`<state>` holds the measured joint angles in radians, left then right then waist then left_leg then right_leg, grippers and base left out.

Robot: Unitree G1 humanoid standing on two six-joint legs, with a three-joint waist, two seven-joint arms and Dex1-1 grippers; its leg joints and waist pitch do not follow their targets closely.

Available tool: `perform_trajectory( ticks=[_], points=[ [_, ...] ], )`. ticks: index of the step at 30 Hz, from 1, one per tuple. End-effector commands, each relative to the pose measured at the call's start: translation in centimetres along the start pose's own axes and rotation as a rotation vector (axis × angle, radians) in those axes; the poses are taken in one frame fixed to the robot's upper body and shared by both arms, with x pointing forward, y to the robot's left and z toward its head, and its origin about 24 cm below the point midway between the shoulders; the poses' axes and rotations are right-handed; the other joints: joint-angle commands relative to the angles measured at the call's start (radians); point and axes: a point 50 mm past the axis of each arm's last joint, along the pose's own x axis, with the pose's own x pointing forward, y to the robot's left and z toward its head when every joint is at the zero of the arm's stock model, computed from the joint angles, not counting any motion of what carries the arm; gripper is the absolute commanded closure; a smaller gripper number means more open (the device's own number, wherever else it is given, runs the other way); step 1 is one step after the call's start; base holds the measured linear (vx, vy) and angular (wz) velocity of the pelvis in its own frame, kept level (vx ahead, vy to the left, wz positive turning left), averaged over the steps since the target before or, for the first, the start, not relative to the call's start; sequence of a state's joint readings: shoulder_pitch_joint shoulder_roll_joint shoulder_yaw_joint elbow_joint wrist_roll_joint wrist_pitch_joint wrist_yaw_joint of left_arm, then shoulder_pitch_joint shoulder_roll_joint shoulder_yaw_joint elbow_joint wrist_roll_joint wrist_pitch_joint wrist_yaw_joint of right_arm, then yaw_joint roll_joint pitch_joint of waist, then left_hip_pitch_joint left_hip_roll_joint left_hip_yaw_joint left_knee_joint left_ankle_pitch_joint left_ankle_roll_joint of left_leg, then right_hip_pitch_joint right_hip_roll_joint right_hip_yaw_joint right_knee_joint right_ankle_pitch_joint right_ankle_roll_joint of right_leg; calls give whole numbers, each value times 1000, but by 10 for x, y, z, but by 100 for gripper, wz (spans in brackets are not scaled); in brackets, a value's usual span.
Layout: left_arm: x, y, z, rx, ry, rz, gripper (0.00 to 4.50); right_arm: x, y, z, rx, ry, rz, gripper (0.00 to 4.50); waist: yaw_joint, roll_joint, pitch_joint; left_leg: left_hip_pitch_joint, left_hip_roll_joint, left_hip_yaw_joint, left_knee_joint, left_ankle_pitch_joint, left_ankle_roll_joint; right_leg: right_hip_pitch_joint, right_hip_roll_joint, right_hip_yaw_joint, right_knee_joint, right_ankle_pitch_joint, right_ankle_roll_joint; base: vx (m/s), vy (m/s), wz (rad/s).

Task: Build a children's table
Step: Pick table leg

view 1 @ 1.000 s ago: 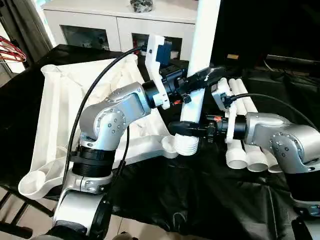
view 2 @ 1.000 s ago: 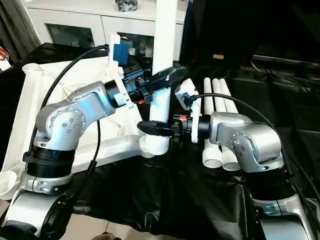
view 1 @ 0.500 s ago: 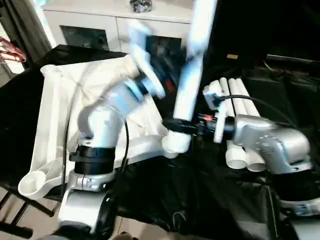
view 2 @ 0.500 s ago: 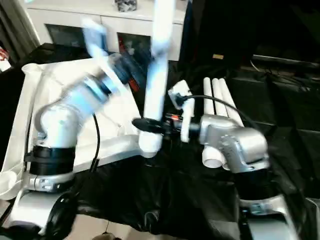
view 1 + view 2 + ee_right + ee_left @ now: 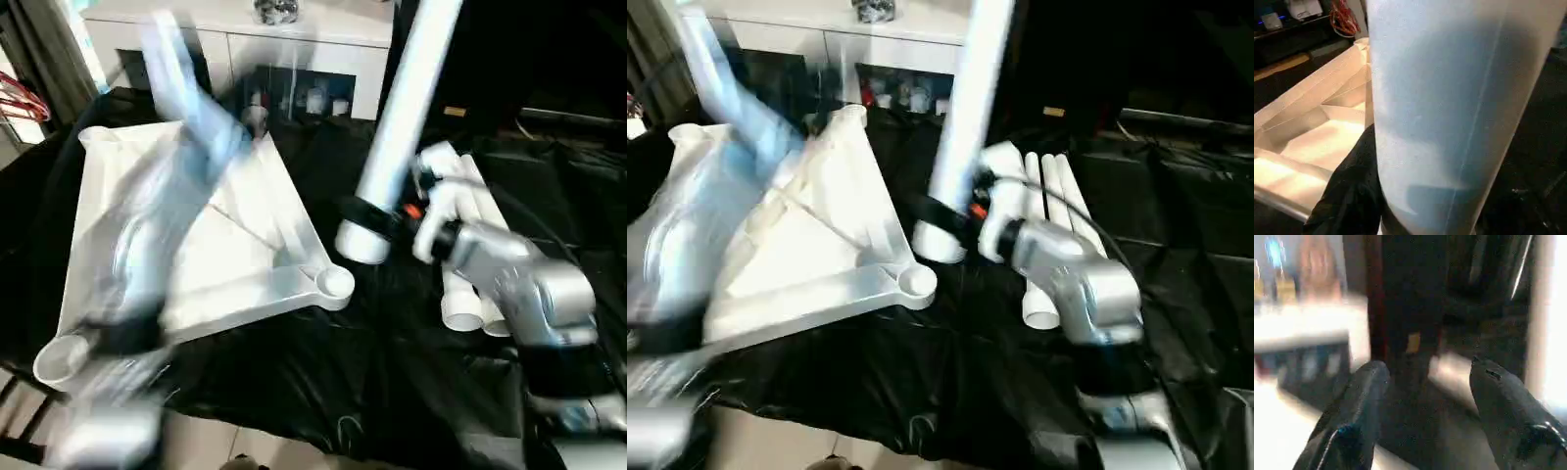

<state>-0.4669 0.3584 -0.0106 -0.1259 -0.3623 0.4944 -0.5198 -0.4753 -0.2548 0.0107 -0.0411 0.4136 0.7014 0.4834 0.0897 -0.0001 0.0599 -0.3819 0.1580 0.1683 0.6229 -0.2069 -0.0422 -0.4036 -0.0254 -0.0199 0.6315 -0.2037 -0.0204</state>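
— What do we have at centre frame?

— Our right gripper [image 5: 377, 217] is pinching a leg [image 5: 397, 132] near its lower end. The leg rises tilted toward the upper right of the frame, its open end hanging above the black table [image 5: 323, 382], just right of the tabletop's near-right socket [image 5: 335, 282] and apart from it. In the right wrist view the leg [image 5: 1449, 112] is large and close, with one black finger [image 5: 1354, 191] pressed against its side.

— And the tabletop?

— The tabletop [image 5: 196, 245] lies underside up across the left half of the frame, ribs showing, with another socket [image 5: 59, 357] at lower left.

— Our left arm?

— It is a blur over the tabletop, from lower left up toward the upper left. In the left wrist view the left gripper [image 5: 1425, 377] is spread, its two fingers [image 5: 1359, 396] well apart with nothing between them.

— The other legs?

— Three spare legs [image 5: 470, 294] lie side by side on the table at right, just behind our right forearm, open ends toward the lower edge. A white cabinet [image 5: 245, 44] stands along the top of the frame.
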Motion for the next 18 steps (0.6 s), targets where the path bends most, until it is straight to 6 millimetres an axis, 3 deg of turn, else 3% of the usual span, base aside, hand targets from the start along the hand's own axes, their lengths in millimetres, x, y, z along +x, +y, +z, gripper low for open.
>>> perform_trajectory(
  ticks=[1, 3, 4, 6, 7, 8, 10, 14, 17, 18],
  points=[
    [-5, -11, -12, 98, 78, -63, 144, -4, 6, 12, -61, -94, -37, 260, 3, 7, -75, 23, 67, -23, -70, -31, -9, 49, -104, 47, -64, -78, -154, 0, 0, 0],
    [-20, -24, -40, 123, 201, -143, 144, -8, 8, 6, -83, -103, -103, 260, 1, 6, -70, 20, 69, -24, -76, -45, -20, 48, -102, 47, -62, -72, -148, 0, 0, 0],
    [-22, -30, -47, 104, 227, -177, 144, -12, 7, 2, -69, -97, -109, 260, 2, -7, -68, 18, 68, -22, -79, -51, -21, 50, -102, 47, -62, -79, -142, 0, 0, 0],
    [-22, -39, -53, 99, 256, -208, 144, -17, 4, -1, -47, -91, -101, 260, 4, 6, -66, 27, 67, -20, -80, -94, -35, 41, -101, 49, -69, -125, -144, 0, 0, 0],
    [-22, -41, -55, 115, 269, -224, 144, -17, 4, -2, -46, -86, -99, 260, 5, 5, -67, 30, 67, -19, -80, -110, -38, 39, -99, 49, -71, -136, -145, 0, 0, 0],
    [-23, -40, -59, 107, 297, -243, 144, -14, 5, -5, -35, -78, -97, 260, 4, 24, -61, 28, 65, -23, -82, -152, -52, 37, -100, 52, -75, -176, -144, 0, 0, 0],
    [-22, -38, -70, 106, 349, -276, 144, -10, 4, -12, -8, -64, -119, 260, -4, 16, -56, 22, 60, -25, -88, -192, -58, 40, -99, 52, -84, -242, -127, 0, 0, 0],
    [-13, -31, -84, 133, 405, -259, 144, -10, 1, -19, 0, -48, -145, 260, -8, 18, -61, 22, 58, -26, -86, -197, -62, 41, -102, 55, -91, -296, -104, 0, 0, 0],
    [-10, -29, -83, 128, 402, -253, 144, -11, 1, -18, 4, -54, -151, 260, -8, 12, -64, 17, 61, -27, -86, -166, -57, 44, -102, 52, -82, -252, -121, 0, 0, 0],
    [-9, -26, -81, 133, 405, -255, 144, -11, 2, -19, 8, -51, -144, 260, -8, 15, -65, 20, 61, -26, -84, -163, -55, 42, -102, 52, -82, -244, -125, 0, 0, 0]
  ],
)
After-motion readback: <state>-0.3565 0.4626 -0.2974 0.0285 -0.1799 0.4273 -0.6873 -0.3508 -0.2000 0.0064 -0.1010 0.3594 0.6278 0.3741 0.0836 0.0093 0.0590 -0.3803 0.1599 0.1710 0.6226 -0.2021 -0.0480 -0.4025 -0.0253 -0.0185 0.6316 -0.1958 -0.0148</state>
